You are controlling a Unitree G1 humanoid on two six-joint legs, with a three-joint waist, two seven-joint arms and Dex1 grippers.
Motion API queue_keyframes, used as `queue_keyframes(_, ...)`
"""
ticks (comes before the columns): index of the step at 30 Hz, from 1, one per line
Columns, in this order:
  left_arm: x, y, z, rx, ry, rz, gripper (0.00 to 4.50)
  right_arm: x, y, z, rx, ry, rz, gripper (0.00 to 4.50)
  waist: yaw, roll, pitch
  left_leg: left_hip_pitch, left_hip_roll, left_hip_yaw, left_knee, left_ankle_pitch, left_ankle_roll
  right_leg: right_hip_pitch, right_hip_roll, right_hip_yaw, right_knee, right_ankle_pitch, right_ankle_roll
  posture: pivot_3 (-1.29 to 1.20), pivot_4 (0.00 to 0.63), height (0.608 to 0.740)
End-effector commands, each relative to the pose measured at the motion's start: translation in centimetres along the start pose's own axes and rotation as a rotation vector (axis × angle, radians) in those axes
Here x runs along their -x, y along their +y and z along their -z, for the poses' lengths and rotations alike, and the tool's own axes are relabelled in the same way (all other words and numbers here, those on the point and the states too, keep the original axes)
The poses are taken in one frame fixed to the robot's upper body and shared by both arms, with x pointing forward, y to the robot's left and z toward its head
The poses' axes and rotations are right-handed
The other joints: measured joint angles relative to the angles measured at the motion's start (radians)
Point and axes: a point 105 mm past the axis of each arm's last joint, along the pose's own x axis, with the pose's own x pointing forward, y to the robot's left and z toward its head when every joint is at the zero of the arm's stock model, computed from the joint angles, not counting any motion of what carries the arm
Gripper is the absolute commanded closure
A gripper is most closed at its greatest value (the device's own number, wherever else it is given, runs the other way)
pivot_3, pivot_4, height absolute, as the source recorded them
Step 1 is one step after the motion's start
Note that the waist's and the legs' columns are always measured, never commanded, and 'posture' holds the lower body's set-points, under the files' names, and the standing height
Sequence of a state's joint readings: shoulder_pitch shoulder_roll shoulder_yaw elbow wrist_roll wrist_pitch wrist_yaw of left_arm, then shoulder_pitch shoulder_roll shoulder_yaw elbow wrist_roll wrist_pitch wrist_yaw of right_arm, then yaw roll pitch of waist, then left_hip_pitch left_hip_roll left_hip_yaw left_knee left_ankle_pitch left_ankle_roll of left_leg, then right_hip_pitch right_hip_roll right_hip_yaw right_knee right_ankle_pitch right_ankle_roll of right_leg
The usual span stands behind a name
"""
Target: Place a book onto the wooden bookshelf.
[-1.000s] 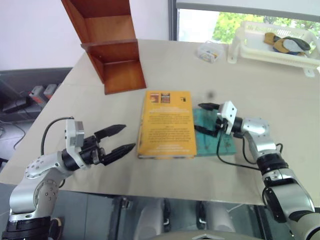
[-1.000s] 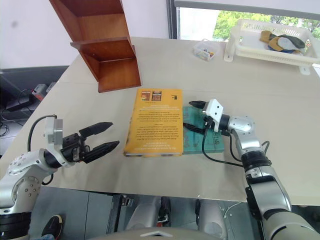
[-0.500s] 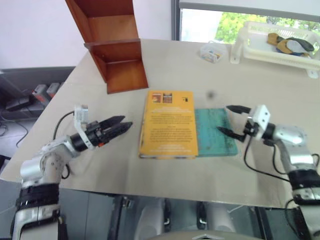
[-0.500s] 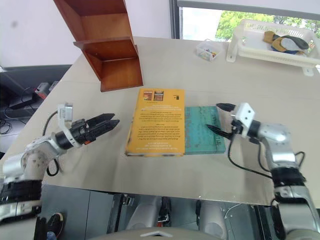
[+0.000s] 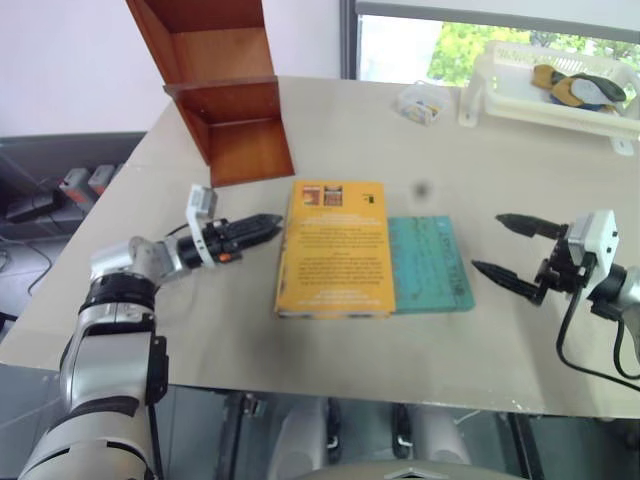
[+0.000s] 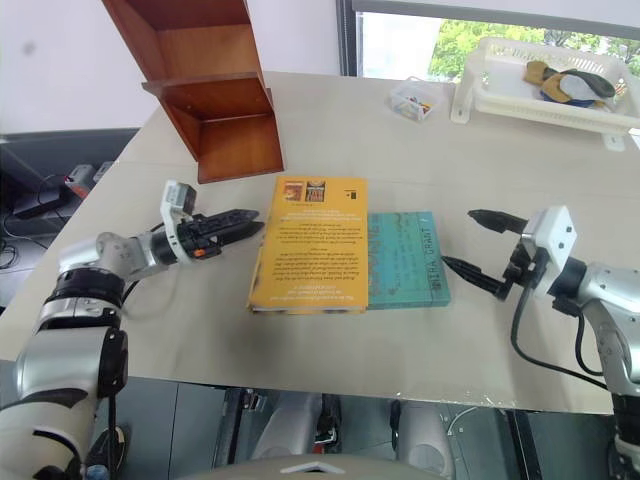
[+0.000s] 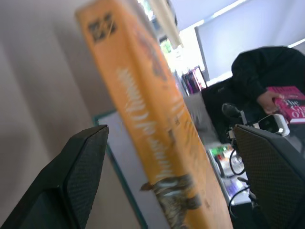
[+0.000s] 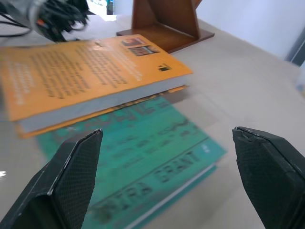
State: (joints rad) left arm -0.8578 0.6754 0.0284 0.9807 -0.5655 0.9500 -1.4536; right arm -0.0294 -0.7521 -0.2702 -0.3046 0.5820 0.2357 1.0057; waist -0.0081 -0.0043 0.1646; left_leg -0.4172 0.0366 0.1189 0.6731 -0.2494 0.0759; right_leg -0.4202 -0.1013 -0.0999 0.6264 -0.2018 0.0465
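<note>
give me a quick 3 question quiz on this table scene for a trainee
1. True or false: the yellow book already stands in the wooden bookshelf.
2. Which book lies partly under the other? A) the teal book B) the yellow book C) neither, they lie apart
3. Fill in: the white basket sits at the table's far ____ corner, by the robot's own sides.

Key
1. False. It lies flat on the table, in front of the bookshelf, with the left claw at its spine edge and the right claw open, clear of both books.
2. A. The right wrist view shows the yellow book overlapping the teal one.
3. Right.
</note>
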Motion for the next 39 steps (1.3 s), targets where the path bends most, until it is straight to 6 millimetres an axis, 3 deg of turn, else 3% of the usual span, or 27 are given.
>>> queue_keyframes(1,0.0,-0.1,0.1,0.019,0.055,0.005,0.05,0.7,0.2,-1.9,0.043,-0.025,0.021,0.00,-0.003,-0.001,0.000,0.000,0.000,0.000,0.000,0.000,0.000,0.000,0.000,0.000,0.000,0.000,0.000,0.00,0.150,0.712)
queue_keyframes(9,-1.5,-1.4,1.2,0.260,0.106,0.089,0.05,0.7,0.2,-1.7,0.058,0.016,0.047,0.00,0.001,-0.002,0.001,-0.001,0.000,-0.002,0.001,-0.001,0.001,0.000,-0.002,-0.001,0.000,-0.002,-0.003,0.00,0.150,0.712)
queue_keyframes(14,-2.1,-1.4,2.8,0.316,0.175,0.103,0.05,0.7,0.0,-2.3,0.059,-0.003,0.041,0.00,0.001,-0.003,0.001,-0.005,0.000,-0.002,0.002,-0.001,0.002,-0.004,-0.002,0.000,0.001,0.001,-0.004,0.00,0.150,0.712)
queue_keyframes(19,-2.4,-1.1,3.7,0.326,0.194,0.111,0.05,0.8,2.0,-3.7,-0.065,-0.087,-0.111,0.00,0.002,-0.003,0.001,-0.008,0.000,-0.003,0.005,-0.001,0.002,-0.005,-0.002,-0.001,0.001,0.001,-0.003,0.00,0.150,0.712)
queue_keyframes(25,-2.6,-1.2,3.7,0.328,0.195,0.125,0.05,2.3,4.2,-2.3,-0.206,0.079,-0.258,0.00,0.009,-0.002,0.000,-0.014,0.000,-0.008,0.012,-0.002,0.004,-0.006,-0.004,-0.005,0.001,0.000,-0.006,0.00,0.150,0.712)
queue_keyframes(32,-2.8,-1.3,4.9,0.271,0.246,0.160,0.05,3.0,3.8,-2.9,-0.194,0.111,-0.283,0.00,0.013,-0.002,0.000,-0.014,0.000,-0.008,0.012,-0.003,0.006,-0.006,-0.005,-0.006,0.002,0.000,-0.006,0.00,0.150,0.712)
queue_keyframes(39,-2.8,-1.1,5.2,0.186,0.249,0.181,0.05,2.8,3.5,-2.3,-0.168,0.141,-0.297,0.00,0.024,-0.002,-0.001,-0.014,0.000,-0.009,0.012,-0.003,0.005,-0.006,-0.006,-0.006,0.001,0.000,-0.006,0.00,0.150,0.712)
